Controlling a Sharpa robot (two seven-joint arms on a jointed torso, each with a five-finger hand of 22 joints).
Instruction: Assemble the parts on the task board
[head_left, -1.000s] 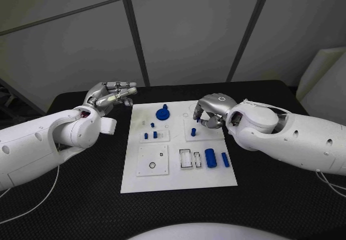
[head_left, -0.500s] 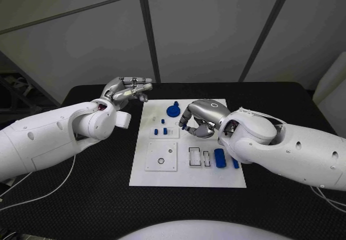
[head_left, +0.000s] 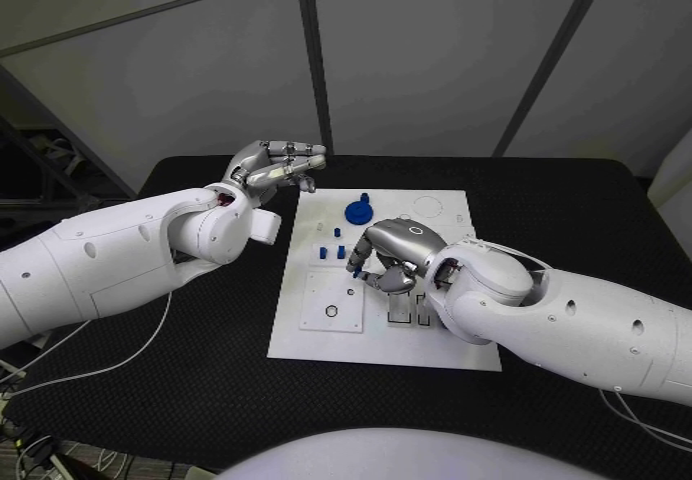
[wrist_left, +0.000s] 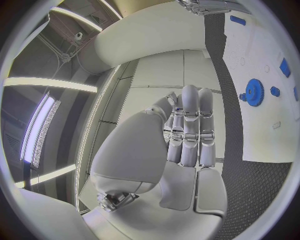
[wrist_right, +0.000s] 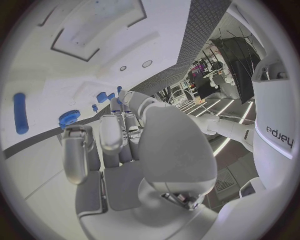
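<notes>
Several loose blue parts sit close under a curled right hand

Several blue parts lie on the task board, the white plate at the middle of the black table. A blue gear stands near the board's far edge, and a cluster of small blue pegs stands in a raised block just beside it, toward the robot. The white panel with a ring-shaped hole lies nearer the robot, beside narrow slotted frames.

The right hand hangs over the board's middle, fingers curled inward and down beside the pegs. Whether anything is pinched between them cannot be told; the right wrist view shows no part clearly in its fingers. My judgement is that the chief risk lies here: the hand and its bulky forearm cover part of the board, so a small sideways drift could knock a peg over or push the board across the table.

The left hand is raised off the board's far left corner, fingers held fairly straight and holding nothing. It looks well clear, though a low sweep could clip the gear.
</notes>
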